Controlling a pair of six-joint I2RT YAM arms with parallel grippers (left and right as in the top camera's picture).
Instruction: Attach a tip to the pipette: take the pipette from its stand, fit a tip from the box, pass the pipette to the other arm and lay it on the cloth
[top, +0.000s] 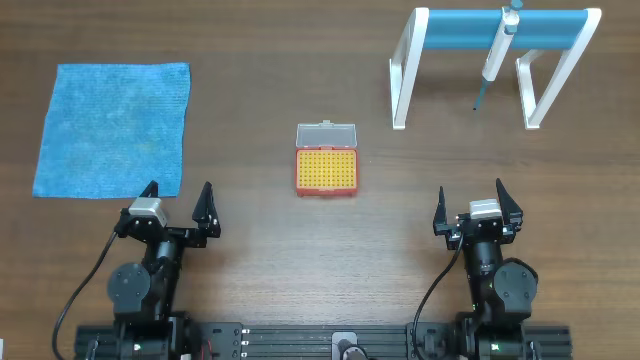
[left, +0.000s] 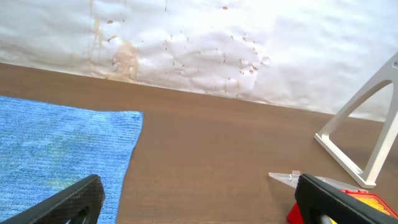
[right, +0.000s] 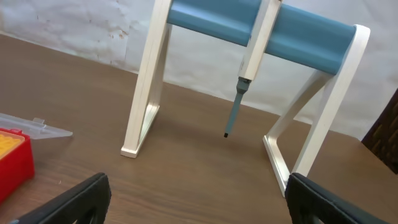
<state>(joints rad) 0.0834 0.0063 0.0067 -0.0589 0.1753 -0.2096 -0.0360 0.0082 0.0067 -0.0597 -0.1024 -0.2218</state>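
The right tool (top: 469, 190), fingers apart, should grip the slim white pipette (top: 495, 55) squarely and lift it off the blue-barred white stand (top: 455, 28).

Overhead plus wrist views, stand (top: 460, 30) shared

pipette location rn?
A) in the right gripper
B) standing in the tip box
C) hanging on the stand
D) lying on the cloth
C: the pipette hangs from the blue bar of the stand, well apart from the open left gripper, the open right gripper and the cloth.
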